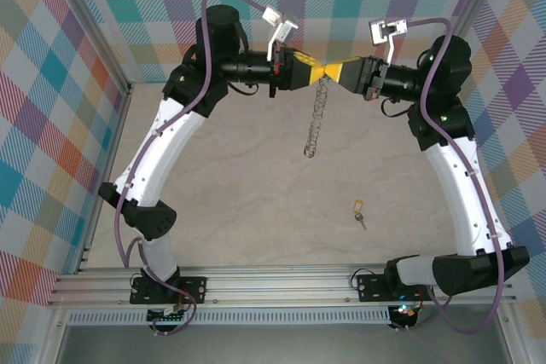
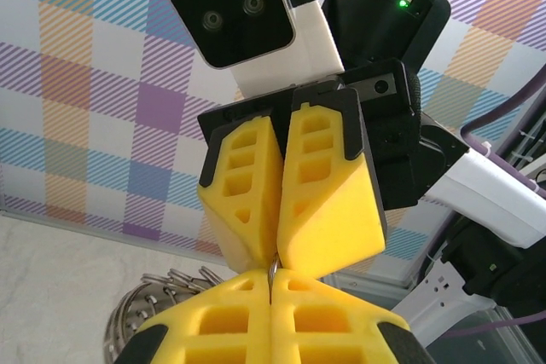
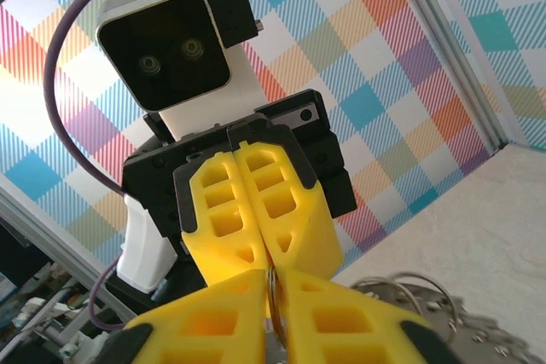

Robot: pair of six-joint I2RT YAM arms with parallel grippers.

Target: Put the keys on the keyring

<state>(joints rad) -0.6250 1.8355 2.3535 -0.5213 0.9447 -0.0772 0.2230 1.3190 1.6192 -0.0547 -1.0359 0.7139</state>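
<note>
Plaid walls, pale table [image 1: 239, 176]: left gripper [image 1: 318, 72] and right gripper [image 1: 330, 73] meet tip to tip, both pinching the ring [image 1: 314, 130], which dangles beneath. Key [image 1: 358, 210] lies well apart from the ring, not yet threaded.

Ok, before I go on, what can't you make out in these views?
Top view: where the left gripper and right gripper pinch the keyring; their closed jaws cover the spot.
Left wrist view: most of the keyring, cut off by the bottom edge and hidden behind the left gripper.
Top view: the key is too small to show its hole or teeth.
</note>
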